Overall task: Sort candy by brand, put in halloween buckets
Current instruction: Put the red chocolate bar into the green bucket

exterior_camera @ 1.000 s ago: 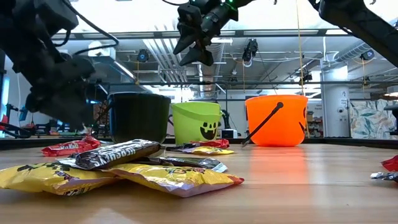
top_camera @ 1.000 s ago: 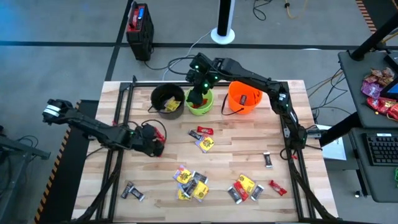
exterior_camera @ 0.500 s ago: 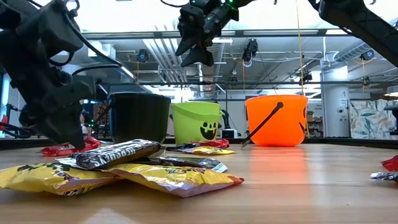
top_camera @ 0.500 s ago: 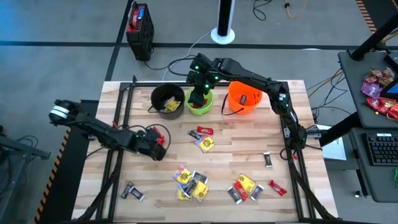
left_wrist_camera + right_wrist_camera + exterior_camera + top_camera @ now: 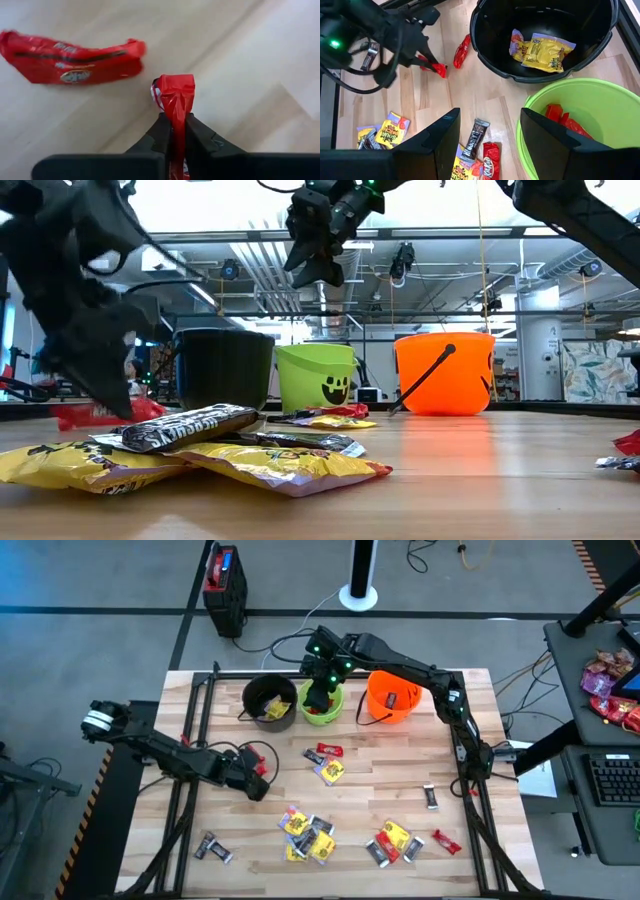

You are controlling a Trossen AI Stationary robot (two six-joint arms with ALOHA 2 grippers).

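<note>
- Since the earlier frames, the left gripper (image 5: 174, 131) has been lowered over the left part of the table (image 5: 400, 790), and its jaws, spread wide a second ago, have been closed on a red bar (image 5: 176, 95).
- That red bar is seen in the left wrist view pinched upright between the two dark fingers (image 5: 200, 137), its crumpled end standing above them.
- A second red bar (image 5: 75, 62) is left lying flat on the wood just beside the held one, not touching it.
- In the right wrist view the same pair is shown: the pinched bar (image 5: 434, 68) at the left gripper's tip and the loose bar (image 5: 461, 51) close to the wall of the black bucket (image 5: 485, 50).
- The right gripper (image 5: 318, 690) is held above the lime green bucket (image 5: 322, 710), with its jaws parted and nothing seen between them (no change is noticed here).
- Red bars (image 5: 562, 120) are seen inside the lime green bucket, and yellow packets (image 5: 540, 50) inside the black bucket.
- The orange bucket (image 5: 392, 698) stands at the right end of the row, beside the green one.
- The rest of the candy is spread on the table: a small group (image 5: 328, 762) near the middle, a cluster (image 5: 308, 834) nearer the front, another cluster (image 5: 392, 842) to its right, and two dark bars (image 5: 213, 848) at the front left.
</note>
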